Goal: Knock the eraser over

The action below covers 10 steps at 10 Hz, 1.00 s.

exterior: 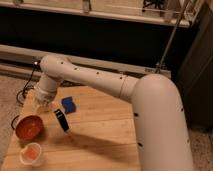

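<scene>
Jaws: at the end of the white arm (100, 82), over the desk's far left edge; not touching any item.
Jaws state: cannot tell.
Eraser (61, 120): on the desk, near the jaws, to their right and closer to the camera; apart from them. It looks slanted; cannot tell whether it is standing or lying.
Blue block (69, 104): right of the jaws, just beyond the eraser.
Red bowl (29, 126): camera side of the jaws, left of the eraser.
Cup (31, 153): beyond the bowl from the jaws.
Desk (107, 137): pale wooden slats.
Room: dark wall behind, metal pole (172, 37) far right, cables (25, 90) on the floor to the left.
</scene>
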Tool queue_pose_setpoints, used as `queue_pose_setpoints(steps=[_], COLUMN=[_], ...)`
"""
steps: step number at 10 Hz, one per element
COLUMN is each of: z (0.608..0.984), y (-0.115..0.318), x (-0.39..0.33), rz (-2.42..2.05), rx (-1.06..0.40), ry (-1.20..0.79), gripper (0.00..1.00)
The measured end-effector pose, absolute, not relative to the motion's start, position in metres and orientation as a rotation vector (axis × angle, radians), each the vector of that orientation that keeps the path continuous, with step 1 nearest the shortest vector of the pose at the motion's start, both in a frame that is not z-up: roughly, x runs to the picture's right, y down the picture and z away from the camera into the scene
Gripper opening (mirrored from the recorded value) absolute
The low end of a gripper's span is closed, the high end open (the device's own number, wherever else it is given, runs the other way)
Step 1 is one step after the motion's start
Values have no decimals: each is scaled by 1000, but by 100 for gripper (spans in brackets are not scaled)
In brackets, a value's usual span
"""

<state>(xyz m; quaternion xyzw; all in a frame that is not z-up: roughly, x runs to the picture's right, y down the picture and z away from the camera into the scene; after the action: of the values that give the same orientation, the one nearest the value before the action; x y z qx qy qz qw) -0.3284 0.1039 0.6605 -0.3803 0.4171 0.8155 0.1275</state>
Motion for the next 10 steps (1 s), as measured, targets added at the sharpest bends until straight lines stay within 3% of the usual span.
queue_pose_setpoints(steps=[2,4,7,10], z=[662,674,728,773], y=[110,119,137,144], x=[-337,-331,-285,-193], rz=[2304,2275,2371,2525], rx=[-1157,-1105,-701,-175], ry=[1244,1272,1296,1351], gripper=[22,22,22,22])
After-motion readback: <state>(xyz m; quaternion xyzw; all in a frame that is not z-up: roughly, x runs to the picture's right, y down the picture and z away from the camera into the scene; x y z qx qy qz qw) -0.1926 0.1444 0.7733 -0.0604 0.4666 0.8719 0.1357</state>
